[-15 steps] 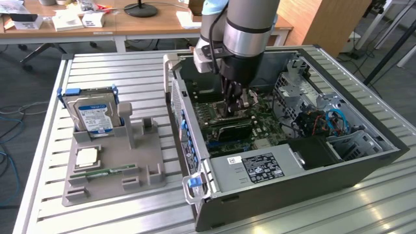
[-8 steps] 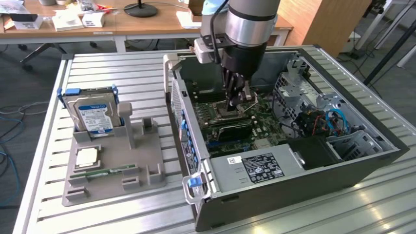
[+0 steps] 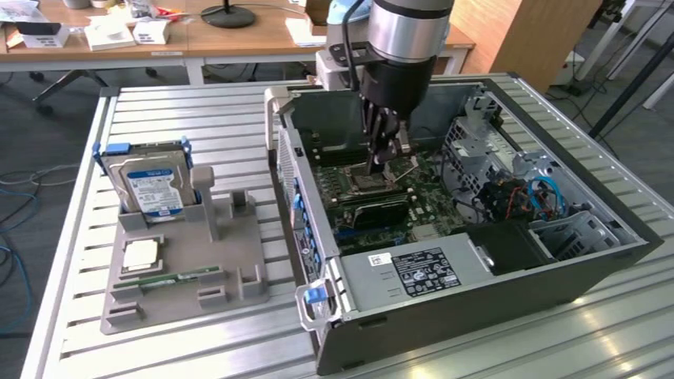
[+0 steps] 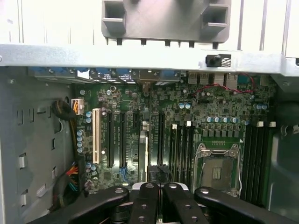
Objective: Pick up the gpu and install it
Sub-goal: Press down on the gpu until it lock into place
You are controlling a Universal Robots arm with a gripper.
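An open grey metal computer case (image 3: pixel 506 260) lies on the slatted metal bench (image 3: pixel 189 103), motherboard (image 3: pixel 390 189) inside. At the exterior view's left, apart from it, a grey plastic parts holder (image 3: pixel 200 260) carries an upright silver hard drive (image 3: pixel 151 185), with a narrow green memory stick (image 3: pixel 174 279) nearer the camera. The black hand (image 3: pixel 381 158) hangs inside the case over the motherboard.

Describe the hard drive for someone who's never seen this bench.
On the exterior view's left of the open PC case sits a grey fixture. The hard drive stands upright at its far end: silver, blue-white label, unlike the flat chip and green memory stick lying nearer.
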